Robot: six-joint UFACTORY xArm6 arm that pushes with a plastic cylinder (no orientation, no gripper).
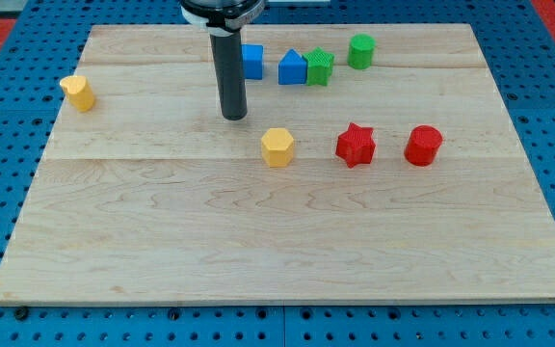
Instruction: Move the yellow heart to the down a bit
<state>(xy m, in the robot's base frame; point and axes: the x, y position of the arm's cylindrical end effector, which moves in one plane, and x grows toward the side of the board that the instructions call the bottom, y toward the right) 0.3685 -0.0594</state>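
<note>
Resting bare on the wooden board (162,251), my tip (234,117) holds nothing; the yellow heart (79,93) sits well apart at nine o'clock.

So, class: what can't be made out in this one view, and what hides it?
- Blue block: its left part is hidden behind the rod, so its shape is unclear.
- Rod above my tip: its mount is cut off by the view's top edge.
- Yellow heart: too small to confirm its shape.
- Green star: touching the blue house or just overlapping, cannot tell.

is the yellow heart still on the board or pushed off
On the board: the yellow heart sits on the wood near the view's left edge, clear of my tip, which is well to its right.
</note>
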